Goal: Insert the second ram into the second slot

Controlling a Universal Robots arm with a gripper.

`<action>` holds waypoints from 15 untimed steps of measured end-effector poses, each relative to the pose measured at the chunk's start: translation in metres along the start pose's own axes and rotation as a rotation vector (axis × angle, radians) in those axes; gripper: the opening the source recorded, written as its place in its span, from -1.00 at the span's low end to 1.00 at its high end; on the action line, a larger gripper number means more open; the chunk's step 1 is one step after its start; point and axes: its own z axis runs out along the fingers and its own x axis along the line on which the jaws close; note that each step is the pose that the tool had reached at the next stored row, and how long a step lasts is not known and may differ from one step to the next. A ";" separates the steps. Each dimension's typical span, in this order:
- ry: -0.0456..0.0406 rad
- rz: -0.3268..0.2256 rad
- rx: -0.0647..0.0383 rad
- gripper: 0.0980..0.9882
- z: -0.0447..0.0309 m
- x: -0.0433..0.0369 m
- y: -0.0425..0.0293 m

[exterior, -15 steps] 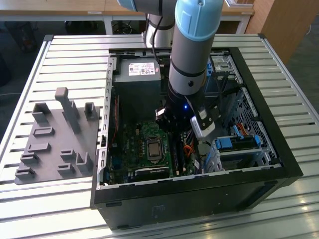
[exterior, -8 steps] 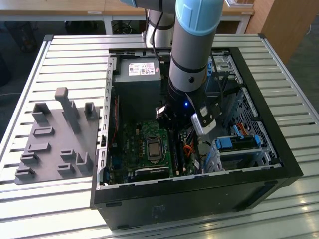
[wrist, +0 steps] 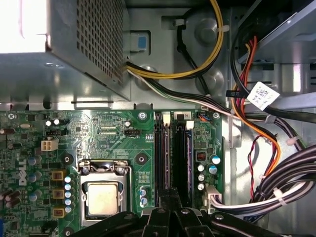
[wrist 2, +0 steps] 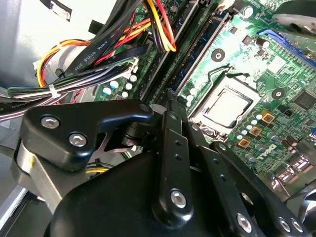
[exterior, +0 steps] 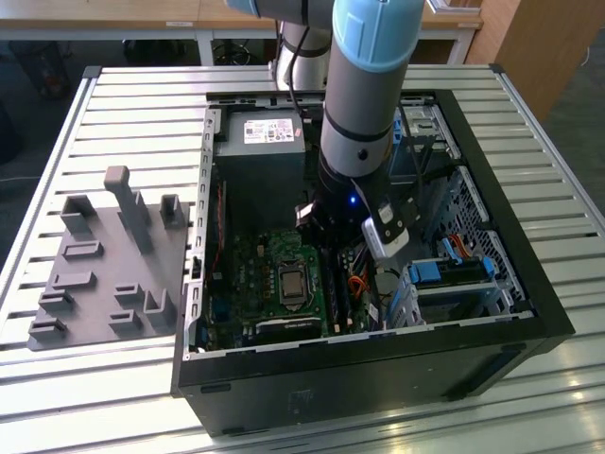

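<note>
My gripper [exterior: 342, 255] reaches down into the open computer case [exterior: 529, 312], over the memory slots [wrist: 173, 153] beside the processor socket [wrist: 102, 197]. In both wrist views the fingertips [wrist: 169, 196] stand close together right above the slots. A thin dark-blue edge, the second ram [wrist 2: 200, 54], runs along the slots from the gripper [wrist 2: 170, 101] outward, standing on edge and level with the slot. I cannot tell how deep it sits. Most of the stick is hidden by the fingers and seen edge-on.
The grey power supply [exterior: 260, 142] stands at one end of the slots. Thick cable bundles [wrist: 276, 177] crowd the side away from the socket. Blue drive-bay clips [exterior: 444, 272] lie on the exterior view's right. On the slatted table [exterior: 123, 104], a grey fixture tray [exterior: 104, 265] sits left of the case.
</note>
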 end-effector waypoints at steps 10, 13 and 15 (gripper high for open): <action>0.0003 0.000 0.001 -0.98 0.0065 0.0000 -0.0002; 0.0003 0.000 0.001 -0.98 0.0081 -0.0001 -0.0001; 0.0002 0.000 0.001 -0.98 0.0073 -0.0001 0.0000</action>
